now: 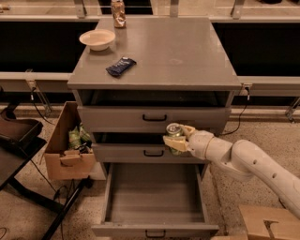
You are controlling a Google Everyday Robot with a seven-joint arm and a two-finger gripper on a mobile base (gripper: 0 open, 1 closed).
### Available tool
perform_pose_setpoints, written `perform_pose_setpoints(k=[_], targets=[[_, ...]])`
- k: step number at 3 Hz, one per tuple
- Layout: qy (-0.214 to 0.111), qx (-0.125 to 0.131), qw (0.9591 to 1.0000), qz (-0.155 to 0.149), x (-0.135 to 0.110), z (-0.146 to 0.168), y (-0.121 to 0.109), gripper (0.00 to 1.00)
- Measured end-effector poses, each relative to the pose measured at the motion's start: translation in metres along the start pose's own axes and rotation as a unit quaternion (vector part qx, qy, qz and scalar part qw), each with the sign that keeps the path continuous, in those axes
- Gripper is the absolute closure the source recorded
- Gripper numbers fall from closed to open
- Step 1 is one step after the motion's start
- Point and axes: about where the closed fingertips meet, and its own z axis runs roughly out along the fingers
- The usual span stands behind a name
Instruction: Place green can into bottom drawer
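My gripper (176,138) is shut on the green can (174,131), a small can with a silver top, held upright in front of the middle drawer's front panel. It hangs above the right rear part of the bottom drawer (154,227), which is pulled out wide open with a bare grey tray and a small dark handle on its low front panel. My white arm (243,161) reaches in from the lower right.
On the cabinet top (187,56) lie a cream bowl (97,39), a dark blue packet (121,66) and a tan reddish can (118,8) at the back. A cardboard box (65,145) with items stands left of the drawers. Another cardboard box (267,224) sits at the lower right.
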Motion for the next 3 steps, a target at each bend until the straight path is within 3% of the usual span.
perform_pose_setpoints(k=[1,2,3], targets=[[0.030,-0.075,0.9966,-0.013,0.081,0.034,0.039,1.00],[0.055,-0.130,0.9897,-0.021,0.159,0.059,0.064,1.00],[0.074,-0.163,0.9837,-0.014,0.225,0.075,0.082,1.00]])
